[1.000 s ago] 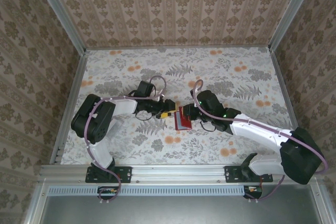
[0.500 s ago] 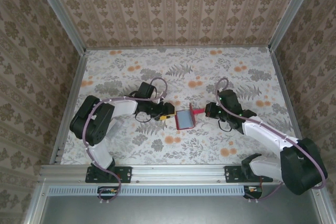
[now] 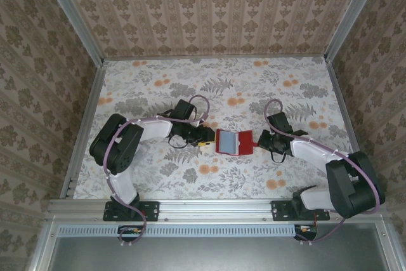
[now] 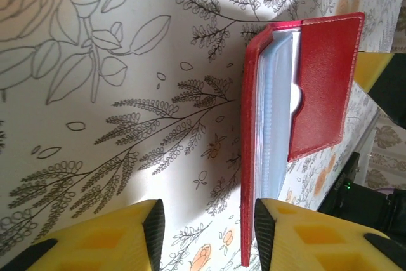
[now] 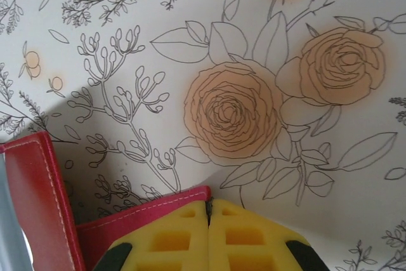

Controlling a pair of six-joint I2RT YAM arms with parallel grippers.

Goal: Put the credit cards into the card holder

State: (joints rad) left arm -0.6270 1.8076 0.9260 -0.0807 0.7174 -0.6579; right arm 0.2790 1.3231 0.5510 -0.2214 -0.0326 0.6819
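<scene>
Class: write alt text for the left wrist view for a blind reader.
A red card holder lies open on a flower-printed table, pale see-through pockets showing. Two yellow fingers of the left gripper stand apart at the bottom, one beside the holder's edge.

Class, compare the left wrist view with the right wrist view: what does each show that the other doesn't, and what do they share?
Left wrist: the open left end effector and the card holder's pale pockets. Right wrist: the shut right end effector over the red cover's edge, beside whole orange roses. Both: the red holder on the flowered table.
</scene>
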